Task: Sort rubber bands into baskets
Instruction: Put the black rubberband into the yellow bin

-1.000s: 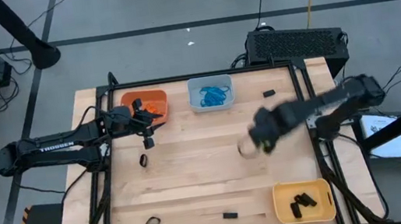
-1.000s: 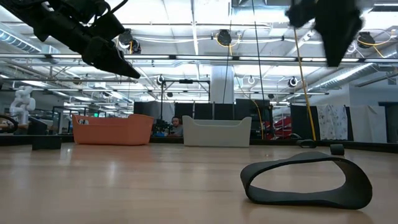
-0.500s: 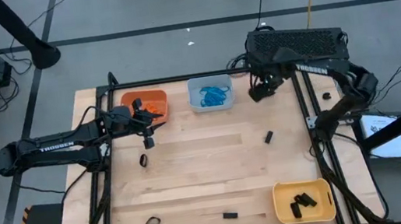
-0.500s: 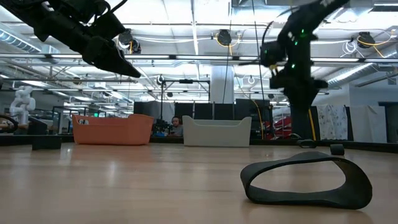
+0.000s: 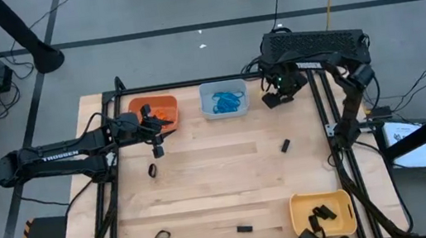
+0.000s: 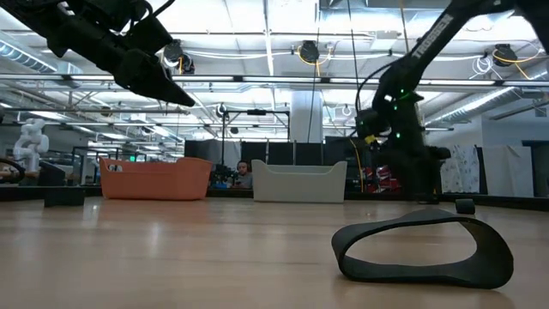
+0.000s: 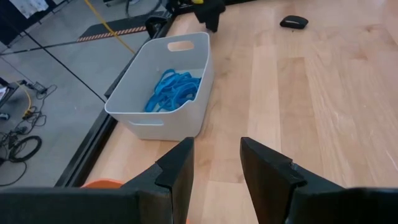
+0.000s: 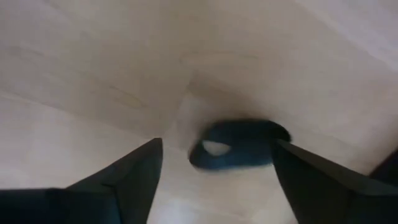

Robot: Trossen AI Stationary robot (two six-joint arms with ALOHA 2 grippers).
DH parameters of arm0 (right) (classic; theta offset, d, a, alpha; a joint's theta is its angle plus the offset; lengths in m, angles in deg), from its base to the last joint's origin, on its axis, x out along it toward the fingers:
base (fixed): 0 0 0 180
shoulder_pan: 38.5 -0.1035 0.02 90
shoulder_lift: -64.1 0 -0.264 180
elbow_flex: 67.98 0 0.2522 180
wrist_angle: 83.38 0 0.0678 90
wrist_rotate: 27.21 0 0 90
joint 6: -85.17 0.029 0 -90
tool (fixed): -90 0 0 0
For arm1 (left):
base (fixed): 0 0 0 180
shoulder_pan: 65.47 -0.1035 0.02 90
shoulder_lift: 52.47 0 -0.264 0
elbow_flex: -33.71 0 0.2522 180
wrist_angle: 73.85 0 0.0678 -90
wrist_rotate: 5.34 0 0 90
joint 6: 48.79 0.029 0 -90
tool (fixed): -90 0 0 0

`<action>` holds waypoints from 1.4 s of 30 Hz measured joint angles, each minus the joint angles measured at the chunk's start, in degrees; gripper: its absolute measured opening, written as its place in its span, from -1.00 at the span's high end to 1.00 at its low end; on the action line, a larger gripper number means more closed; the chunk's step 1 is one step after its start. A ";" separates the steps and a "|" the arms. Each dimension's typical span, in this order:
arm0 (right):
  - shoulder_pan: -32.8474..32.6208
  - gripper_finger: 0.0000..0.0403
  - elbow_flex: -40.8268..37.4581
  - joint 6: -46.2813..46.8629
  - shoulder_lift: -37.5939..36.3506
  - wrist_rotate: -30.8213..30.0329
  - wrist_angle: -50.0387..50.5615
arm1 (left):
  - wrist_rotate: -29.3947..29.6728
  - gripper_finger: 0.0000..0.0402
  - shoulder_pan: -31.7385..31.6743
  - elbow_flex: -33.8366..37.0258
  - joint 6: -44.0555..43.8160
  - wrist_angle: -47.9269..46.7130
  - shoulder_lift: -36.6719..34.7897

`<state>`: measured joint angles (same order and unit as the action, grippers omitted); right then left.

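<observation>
Three baskets stand on the wooden table: an orange one (image 5: pixel 153 111) and a pale blue-grey one (image 5: pixel 224 99) with blue rubber bands at the far edge, and a yellow one (image 5: pixel 322 211) with black bands at the near right. My right gripper (image 5: pixel 281 94) points down at the far right, open. Its fingers stand on either side of a black rubber band (image 8: pixel 239 153) that lies flat on the wood. My left gripper (image 5: pixel 156 140) hovers open in front of the orange basket, with nothing between its fingers (image 7: pixel 216 168).
Loose black bands lie on the table at mid right (image 5: pixel 285 145), mid left (image 5: pixel 153 170), near left (image 5: pixel 161 235) and near the front edge (image 5: pixel 244 229). A black box (image 5: pixel 315 42) sits behind the far right corner. Metal frame rails (image 5: pixel 332 119) run along the table's sides.
My right gripper has swung from the middle of the table to the far right corner and come down close over the black band there, turning as it went. My left arm has kept still.
</observation>
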<state>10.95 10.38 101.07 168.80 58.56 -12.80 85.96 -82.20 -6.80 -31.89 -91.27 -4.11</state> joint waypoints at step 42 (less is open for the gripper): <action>-16.42 0.81 12.22 9.03 -9.10 -10.14 9.23 | -0.91 0.31 0.00 0.00 -0.04 -0.57 0.02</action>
<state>-5.47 22.59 110.10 159.69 48.41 -3.56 85.04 -82.20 -6.80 -31.93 -91.84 -4.09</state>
